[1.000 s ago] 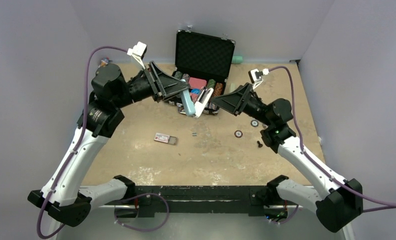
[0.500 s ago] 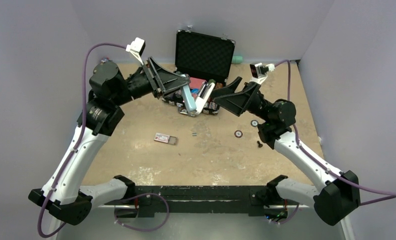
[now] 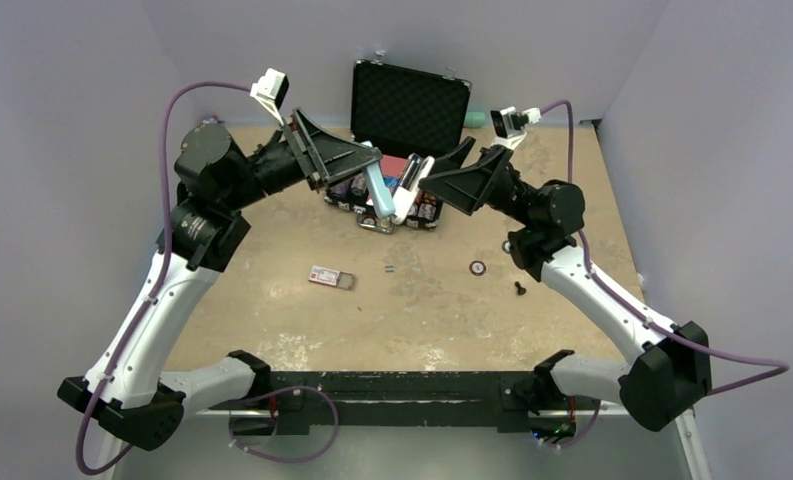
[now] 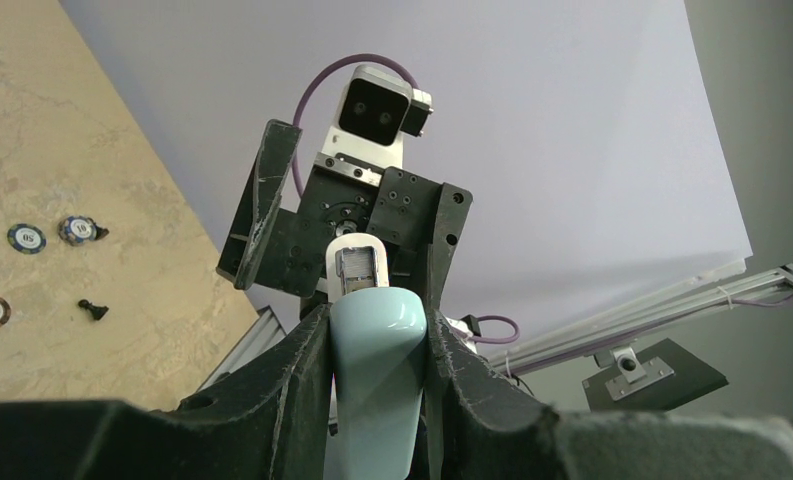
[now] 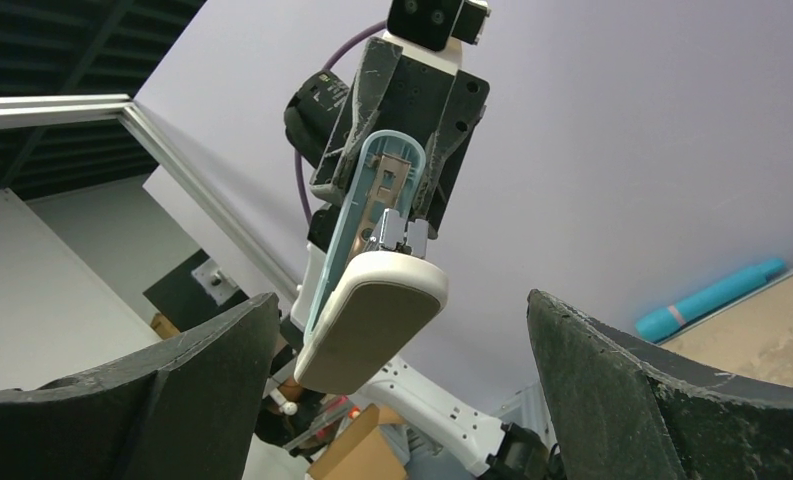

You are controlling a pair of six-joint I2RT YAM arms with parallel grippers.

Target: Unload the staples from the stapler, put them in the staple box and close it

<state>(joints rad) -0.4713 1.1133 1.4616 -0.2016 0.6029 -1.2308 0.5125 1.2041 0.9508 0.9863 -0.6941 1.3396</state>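
Note:
My left gripper (image 3: pixel 370 172) is shut on the light-blue top half of the stapler (image 3: pixel 382 203), held in the air in front of the black case. The stapler is swung open in a V, its white base (image 3: pixel 405 192) pointing up and right. In the left wrist view the blue body (image 4: pixel 377 380) sits between my fingers and its staple channel (image 4: pixel 360 268) faces away. My right gripper (image 3: pixel 430 181) is open, its jaws wide on either side of the white base (image 5: pixel 372 320) without touching. A tiny silvery staple strip (image 3: pixel 389 268) lies on the table.
An open black case (image 3: pixel 410 100) with poker chips stands at the back. A small card box (image 3: pixel 331 277), a loose chip (image 3: pixel 478 267) and a small black piece (image 3: pixel 520 288) lie on the table. A teal cylinder (image 3: pixel 475 119) lies by the back wall.
My right gripper has moved up, closing in on the stapler's white base. My left gripper has lifted and tilted the open stapler slightly.

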